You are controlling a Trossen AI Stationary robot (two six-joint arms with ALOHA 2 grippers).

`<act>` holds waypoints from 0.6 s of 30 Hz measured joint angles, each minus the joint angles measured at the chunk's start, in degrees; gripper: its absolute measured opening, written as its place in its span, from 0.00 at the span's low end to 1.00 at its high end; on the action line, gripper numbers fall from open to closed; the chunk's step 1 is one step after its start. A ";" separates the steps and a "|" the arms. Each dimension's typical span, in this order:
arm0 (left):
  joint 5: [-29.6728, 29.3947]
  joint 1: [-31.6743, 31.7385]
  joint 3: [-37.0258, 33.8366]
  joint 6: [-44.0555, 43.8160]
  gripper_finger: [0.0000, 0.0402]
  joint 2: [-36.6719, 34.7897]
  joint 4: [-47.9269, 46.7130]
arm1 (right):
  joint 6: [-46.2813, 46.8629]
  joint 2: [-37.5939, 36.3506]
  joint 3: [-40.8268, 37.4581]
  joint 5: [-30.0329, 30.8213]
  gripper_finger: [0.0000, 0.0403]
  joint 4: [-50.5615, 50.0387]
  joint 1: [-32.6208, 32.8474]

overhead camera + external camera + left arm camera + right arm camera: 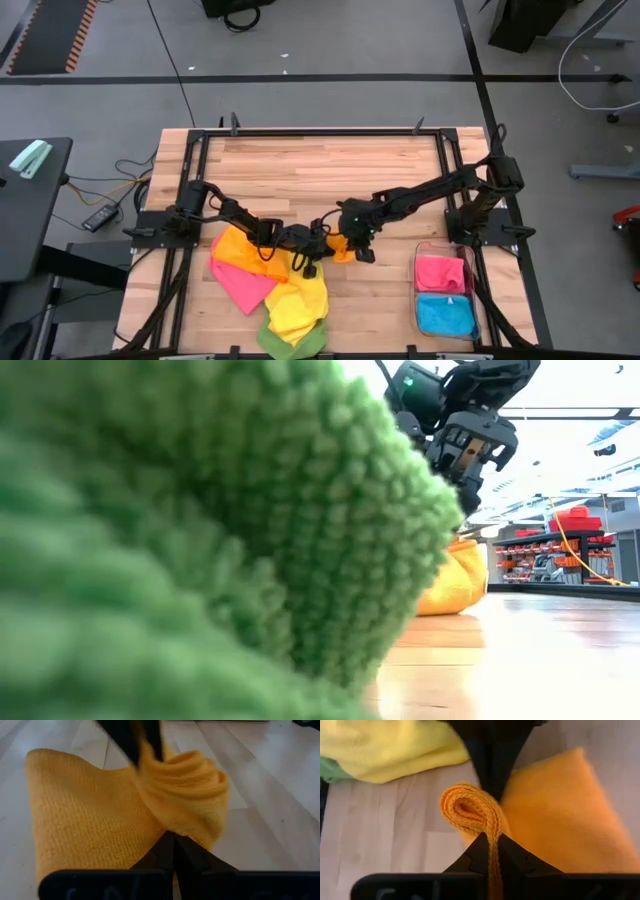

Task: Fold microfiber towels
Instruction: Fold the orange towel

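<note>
1. Two arms reach in from the table's (300, 170) side edges in my high view and meet near its middle, toward the front edge. The left gripper (318, 240) and right gripper (352, 238) are close together, each on the orange towel (342, 245). A heap of towels lies toward the front left corner: another orange one (232, 246), a pink towel (243, 283), a yellow towel (298, 300) and a green towel (290, 343) at the front edge. The clear bin (446, 290) by the right edge holds folded pink and blue towels.
2. In the low view I mostly see green towel (200, 540) pile right at the lens; one gripper (468, 472) hangs above the orange towel (455, 580). I cannot tell which arm it is.
3. Through the left wrist view, my left gripper (172, 840) has its fingers pinched tight on a bunched fold of the orange towel (90, 825); the other gripper's dark fingers (130, 740) grip the far end.
4. Through the right wrist view, the right gripper (492, 842) has its fingers clamped on a looped edge of the orange towel (560, 815), with yellow towel (385, 750) beyond.
</note>
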 joint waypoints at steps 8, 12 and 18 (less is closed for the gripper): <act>0.02 0.16 0.00 0.42 0.03 -0.04 -0.51 | -2.97 0.02 1.95 -5.94 0.09 -1.46 -2.71; 0.00 0.20 -0.04 0.39 0.04 -0.04 -0.67 | -5.53 0.02 4.30 -5.92 0.09 -4.20 -3.50; -0.22 0.20 -0.07 0.37 0.07 -0.04 -0.75 | -7.93 0.06 4.51 -4.02 0.09 -4.45 -5.29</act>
